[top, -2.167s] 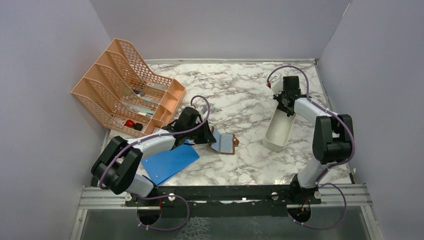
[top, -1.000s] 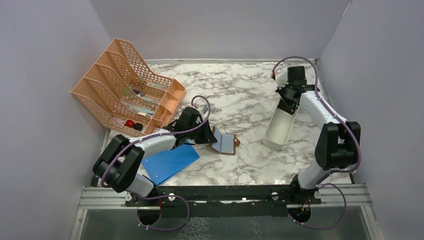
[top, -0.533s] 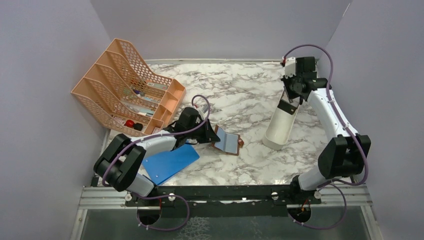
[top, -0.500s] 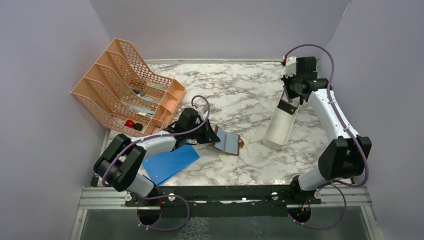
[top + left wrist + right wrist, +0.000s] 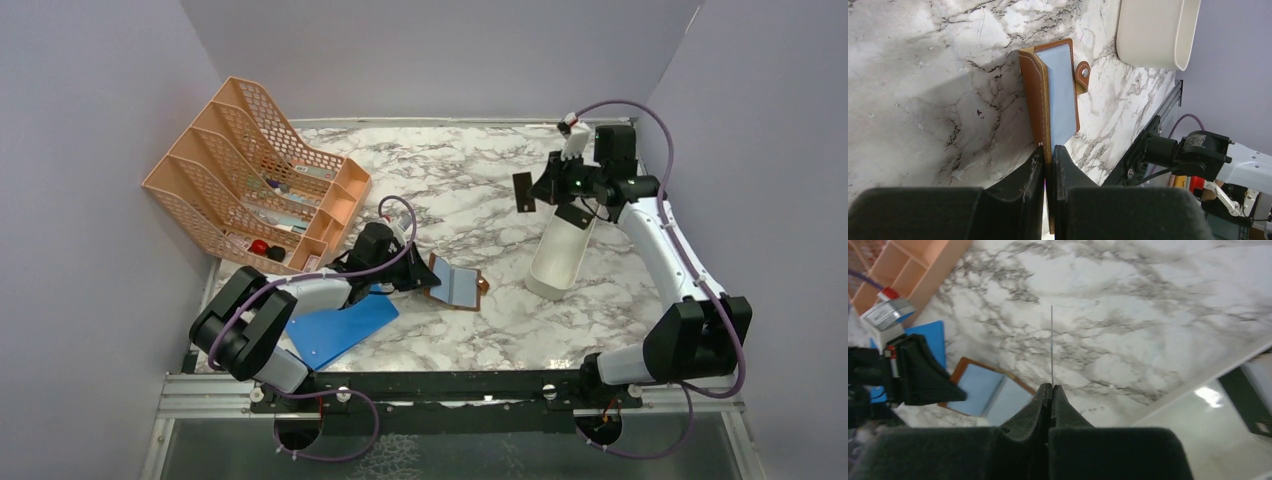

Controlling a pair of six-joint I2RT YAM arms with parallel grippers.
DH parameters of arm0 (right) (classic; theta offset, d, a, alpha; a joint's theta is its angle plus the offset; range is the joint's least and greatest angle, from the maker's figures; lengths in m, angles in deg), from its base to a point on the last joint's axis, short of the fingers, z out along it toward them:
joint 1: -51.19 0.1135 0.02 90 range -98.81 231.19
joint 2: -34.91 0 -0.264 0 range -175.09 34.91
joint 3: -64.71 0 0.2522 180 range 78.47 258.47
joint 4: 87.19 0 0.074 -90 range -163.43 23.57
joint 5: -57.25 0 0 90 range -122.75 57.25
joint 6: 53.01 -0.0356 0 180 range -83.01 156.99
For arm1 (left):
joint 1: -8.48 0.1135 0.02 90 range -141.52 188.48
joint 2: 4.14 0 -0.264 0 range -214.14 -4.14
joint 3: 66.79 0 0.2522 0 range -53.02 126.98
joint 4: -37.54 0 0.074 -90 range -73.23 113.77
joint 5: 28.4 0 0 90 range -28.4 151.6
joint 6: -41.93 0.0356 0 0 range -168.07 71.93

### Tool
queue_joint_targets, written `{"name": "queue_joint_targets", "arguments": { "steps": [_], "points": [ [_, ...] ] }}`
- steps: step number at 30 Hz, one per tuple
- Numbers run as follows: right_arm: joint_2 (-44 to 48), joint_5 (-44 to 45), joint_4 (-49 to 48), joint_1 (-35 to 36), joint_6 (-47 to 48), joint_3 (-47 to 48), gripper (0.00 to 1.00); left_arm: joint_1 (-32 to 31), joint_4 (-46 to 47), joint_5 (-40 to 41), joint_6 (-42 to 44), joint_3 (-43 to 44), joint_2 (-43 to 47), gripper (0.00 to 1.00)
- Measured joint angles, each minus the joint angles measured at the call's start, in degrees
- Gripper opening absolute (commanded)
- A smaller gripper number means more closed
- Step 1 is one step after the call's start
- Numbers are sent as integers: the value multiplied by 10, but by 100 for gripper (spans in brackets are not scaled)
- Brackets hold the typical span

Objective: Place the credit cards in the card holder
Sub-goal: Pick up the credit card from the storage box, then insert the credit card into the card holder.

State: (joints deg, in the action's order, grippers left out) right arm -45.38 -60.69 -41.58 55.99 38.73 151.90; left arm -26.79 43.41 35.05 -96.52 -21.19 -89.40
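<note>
Nearest: bright blue flat board point(image 5: 340, 325) lies on the marble worktop point(image 5: 470, 170), not in play.

Just past it, the left fingers point(image 5: 1047, 152) are pinched almost shut on the near edge of the small brown leather bifold wallet point(image 5: 455, 285). My read: they pin one flap so the wallet stays spread open and doesn't skate when a card gets pushed in. A light blue face shows inside. Can't tell if that's the light blue card or the lining. Snap tab point(image 5: 1083, 75) is unfastened.

Further out, the white oblong tray point(image 5: 560, 255) sits well apart from the wallet. The right fingers point(image 5: 1051, 388) are fully shut on the thin dark card point(image 5: 522, 191), held in the air and edge-on to the wrist view. Probably a good attitude for sliding into a slot.

Orange mesh rack point(image 5: 250, 185) is far left, untouched.

Versus half a second ago: the right arm has swung left. The card was over the tray's far end and is now over bare worktop, clear of the tray. The wallet hasn't visibly moved since then.
</note>
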Motion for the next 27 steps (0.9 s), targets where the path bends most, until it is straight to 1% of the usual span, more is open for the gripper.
{"name": "queue_joint_targets", "arguments": {
  "steps": [3, 8, 9, 11, 18, 20, 24, 27],
  "points": [
    [0, -53, -30, 26, -42, -44, 1, 0, 16, 2, -6, -7, 0, 12],
    [0, -113, -103, 104, -114, -124, 1, 0, 56, 5, -26, -27, -1, 12],
    [0, -124, -129, 117, -137, -147, 1, 0, 62, 6, -30, -29, -1, 13],
    [1, -137, -170, 135, -173, -186, 1, 0, 74, 6, -37, -30, -4, 19],
    [2, -139, -299, 187, -290, -292, 1, 0, 97, 11, -52, -39, -20, 35],
    [2, -138, -330, 197, -317, -316, 1, 0, 101, 15, -52, -48, -20, 36],
    [2, -124, -381, 216, -363, -356, 1, 0, 93, 28, -46, -64, -20, 37],
    [2, -109, -398, 225, -381, -368, 1, 1, 78, 42, -39, -69, -15, 38]
  ]
}}
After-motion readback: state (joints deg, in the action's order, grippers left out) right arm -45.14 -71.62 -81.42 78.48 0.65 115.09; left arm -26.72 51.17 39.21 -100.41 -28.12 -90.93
